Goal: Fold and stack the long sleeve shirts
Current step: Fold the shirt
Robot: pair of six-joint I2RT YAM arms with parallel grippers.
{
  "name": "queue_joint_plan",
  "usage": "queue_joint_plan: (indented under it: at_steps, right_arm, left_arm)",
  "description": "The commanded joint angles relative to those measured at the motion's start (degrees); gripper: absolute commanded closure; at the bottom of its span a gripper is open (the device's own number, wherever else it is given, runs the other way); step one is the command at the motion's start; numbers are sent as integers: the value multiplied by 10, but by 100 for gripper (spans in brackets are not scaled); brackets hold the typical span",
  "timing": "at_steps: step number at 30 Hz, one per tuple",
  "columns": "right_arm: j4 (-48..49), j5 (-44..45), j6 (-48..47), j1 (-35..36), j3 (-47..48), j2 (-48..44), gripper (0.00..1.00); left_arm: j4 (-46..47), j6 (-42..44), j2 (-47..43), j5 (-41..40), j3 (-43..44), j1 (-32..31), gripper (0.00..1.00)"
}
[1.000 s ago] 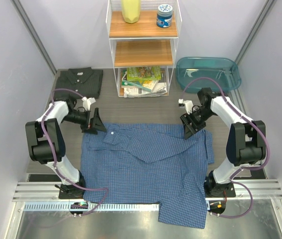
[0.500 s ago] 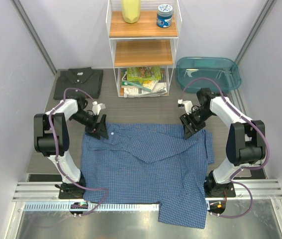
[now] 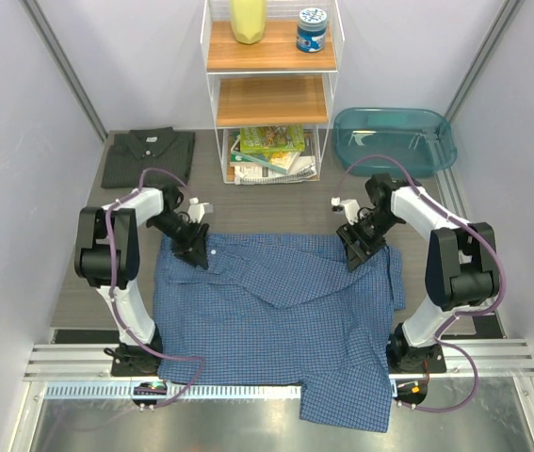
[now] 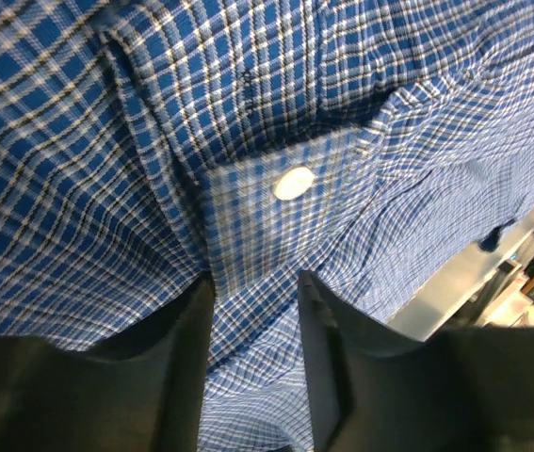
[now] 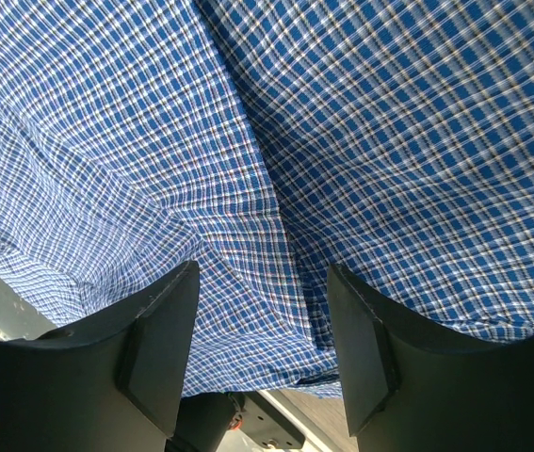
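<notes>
Observe left gripper (image 3: 195,254) shifted right onto far-left edge of blue shirt (image 3: 276,301), spread mid-table; jaws apart astride cloth near white button (image 4: 293,182). Observe right gripper (image 3: 353,254) nudged left at far-right edge, jaws apart. Judge both pinches imminent. Note charcoal shirt (image 3: 149,156) folded far left.

blue shirt (image 3: 276,311): cut off in both wrist views; cloth under the fingers covered from above.
left gripper (image 4: 252,280): finger bases cut by bottom edge; contact with cloth unclear.
right gripper (image 5: 262,268): finger bases cut likewise.
grey shirt (image 3: 148,156): folded, sleeves tucked out of sight.
jar (image 3: 312,29): label too small to read.
background (image 4: 530,273): blurred, shapes not recognisable.
</notes>
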Motion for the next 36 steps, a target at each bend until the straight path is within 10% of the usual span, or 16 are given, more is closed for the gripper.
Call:
queue_joint_plan:
  at_steps: [1, 7, 18, 25, 31, 36]
  right_arm:
    - [13, 10, -8, 7, -8, 1, 39]
    - [30, 36, -4, 15, -17, 0, 43]
    - [57, 93, -2, 22, -37, -11, 64]
    - [59, 112, -9, 25, -40, -17, 99]
    - [59, 120, -8, 33, -35, -16, 97]
    - [-22, 71, 8, 34, 21, -26, 53]
  left_arm:
    - [-7, -5, -16, 1, 14, 2, 68]
    - [-70, -7, -50, -16, 20, 1, 100]
    - [-194, 30, -77, -17, 41, 21, 100]
    - [-201, 20, -58, -44, 60, 21, 100]
    - [-121, 4, -56, -98, 9, 21, 95]
    - [-104, 14, -70, -99, -8, 35, 51]
